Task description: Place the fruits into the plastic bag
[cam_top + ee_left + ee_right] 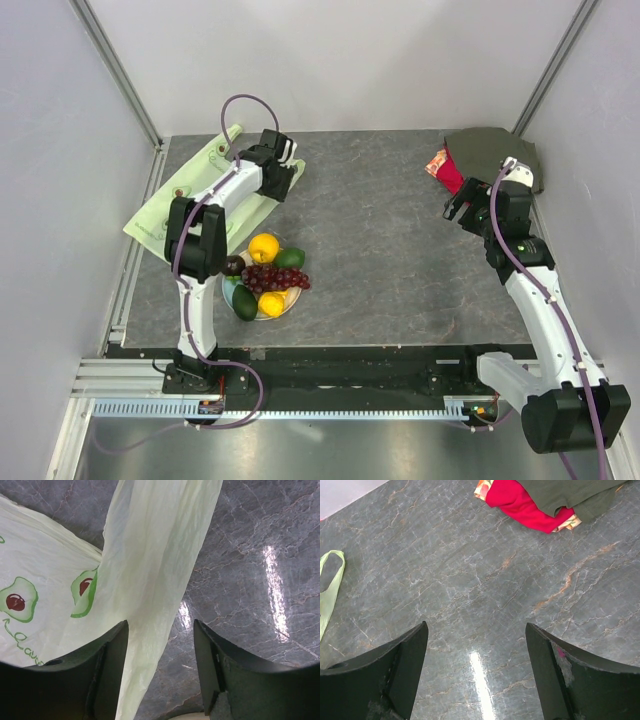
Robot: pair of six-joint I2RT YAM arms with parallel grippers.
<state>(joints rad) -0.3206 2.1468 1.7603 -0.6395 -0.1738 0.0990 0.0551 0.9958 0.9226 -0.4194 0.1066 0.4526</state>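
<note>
The pale green plastic bag (185,205) with avocado prints lies flat at the far left of the table. My left gripper (284,162) hovers open at the bag's right end. In the left wrist view one loop handle (150,555) runs between the open jaws (161,645), close to the left finger. The fruits sit together on a pale plate (229,291): orange (264,247), lemon (271,303), dark red grapes (276,278), two avocados (291,258) (244,302) and a dark round fruit (234,265). My right gripper (458,208) is open and empty over bare table (476,650).
A dark green and red cloth (490,155) lies at the far right corner and shows at the top of the right wrist view (540,505). A bag handle loop (331,587) shows at that view's left edge. Grey walls enclose the marbled tabletop (380,250).
</note>
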